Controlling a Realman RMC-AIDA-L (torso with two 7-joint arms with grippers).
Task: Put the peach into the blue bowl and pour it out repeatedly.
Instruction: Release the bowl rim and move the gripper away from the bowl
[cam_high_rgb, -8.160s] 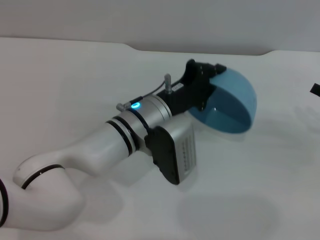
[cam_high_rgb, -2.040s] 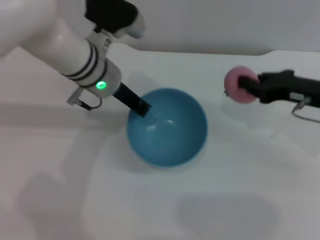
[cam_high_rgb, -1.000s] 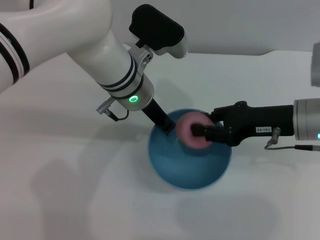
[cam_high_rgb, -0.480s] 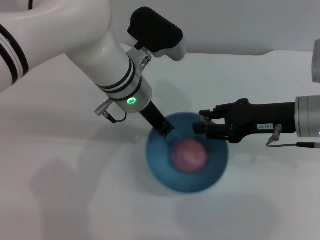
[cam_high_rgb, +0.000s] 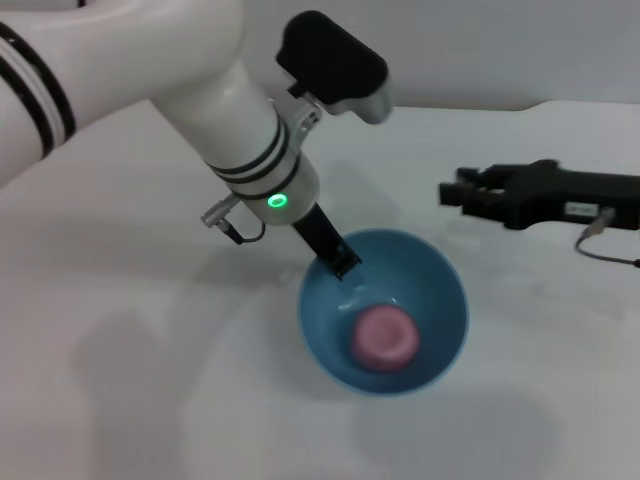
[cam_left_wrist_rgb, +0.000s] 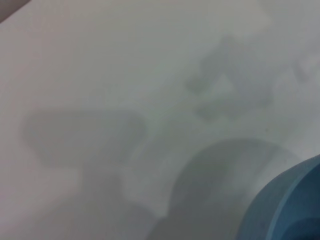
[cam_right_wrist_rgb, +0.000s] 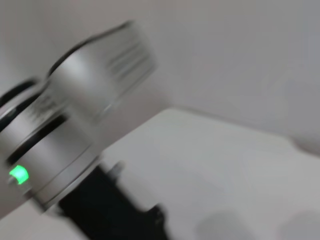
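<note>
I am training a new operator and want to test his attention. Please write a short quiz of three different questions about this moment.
1. True or false: the peach lies inside the bowl.
2. Which gripper is at the bowl's rim? A) left gripper B) right gripper C) neither
3. Fill the gap: the right gripper carries ____ and is clear of the bowl.

Key:
1. True; it rests on the bowl's bottom.
2. A; it holds the rim on the side near the left arm.
3. Nothing; its fingers are open.
</note>
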